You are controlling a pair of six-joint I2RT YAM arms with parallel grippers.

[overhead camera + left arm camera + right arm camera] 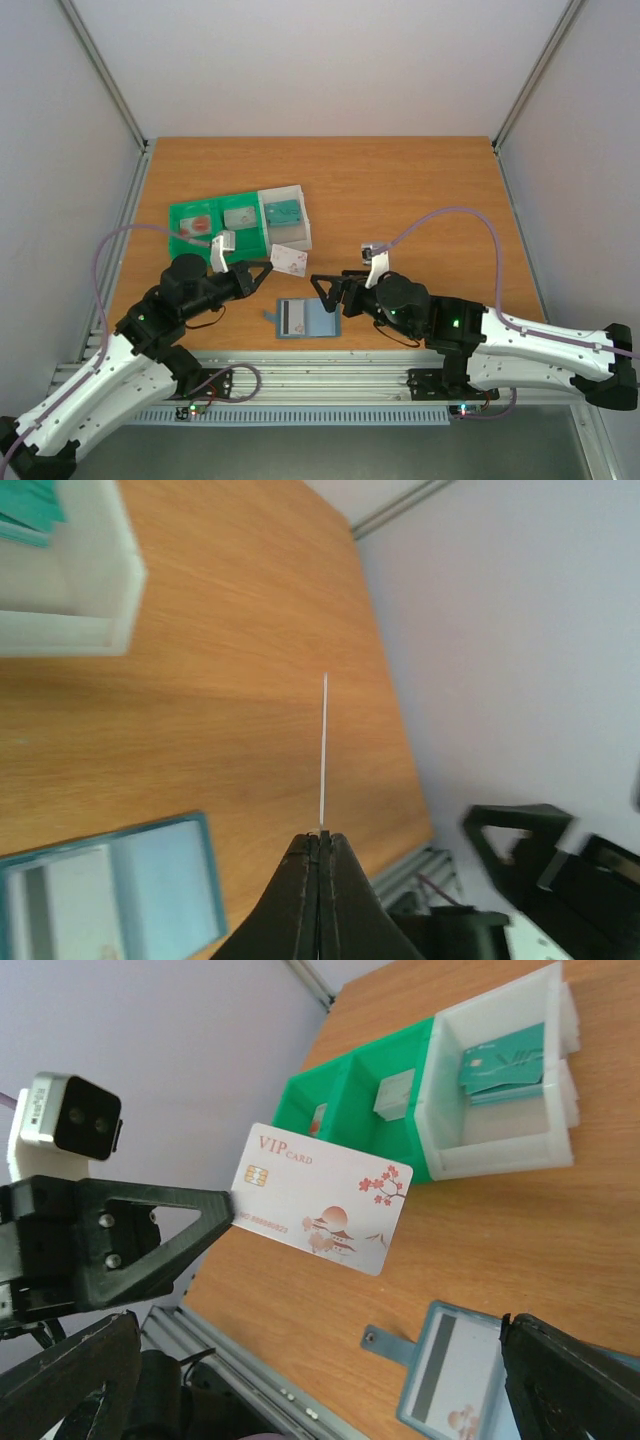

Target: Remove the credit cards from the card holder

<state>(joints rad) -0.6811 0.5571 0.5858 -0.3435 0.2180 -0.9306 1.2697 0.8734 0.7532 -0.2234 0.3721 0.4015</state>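
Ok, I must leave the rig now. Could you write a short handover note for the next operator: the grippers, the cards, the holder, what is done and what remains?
Left gripper: shut on a white VIP card, held in the air between holder and tray.
Right gripper: open, holding nothing, beside the card holder.
Card holder: lies open on the table near the front edge, with a striped card in its pocket.
Done: a teal card lies in the white bin of the green tray; the white VIP card is out.
Left: put the VIP card down, probably in the tray; pull out the striped card.
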